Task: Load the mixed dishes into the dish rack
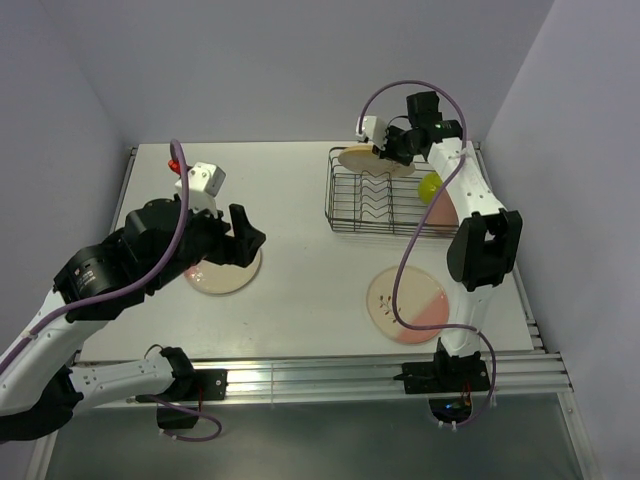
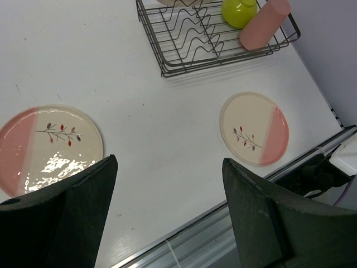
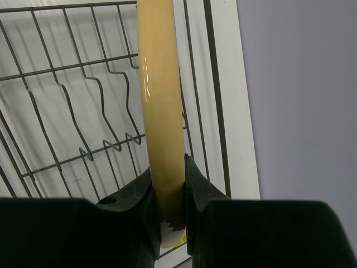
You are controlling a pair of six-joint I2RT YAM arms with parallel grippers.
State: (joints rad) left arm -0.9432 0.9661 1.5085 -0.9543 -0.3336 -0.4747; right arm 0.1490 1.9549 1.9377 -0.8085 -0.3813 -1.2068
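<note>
Table [image 1: 300, 180] (top view): dish rack [image 1: 385, 200] far right; purple cable [image 1: 398, 285] crosses near plate [image 1: 408, 305].
Grippers (top view): right gripper [image 1: 392, 148] pinches held plate [image 1: 362, 158] over rack's far edge; left gripper [image 1: 243, 235] hovers above left plate [image 1: 222, 275].
Left wrist view: jaws wide apart, empty; lime bowl [image 2: 239, 11] and pink cup [image 2: 262, 25] at rack's right end; table plates cream, pink segment, dark sprig.
Right wrist view: fingers [image 3: 128, 201] clamp held plate edge-on above wavy dividers [image 3: 106, 100].

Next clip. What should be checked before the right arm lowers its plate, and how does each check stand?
1. Right gripper clamps the held plate by its rim: ok.
2. Plate over the dish rack, far end: ok.
3. Plate lined up between dividers: cannot tell.
4. Green bowl and pink cup lie off to its side: ok.
5. Left gripper open, away from rack: ok.
</note>
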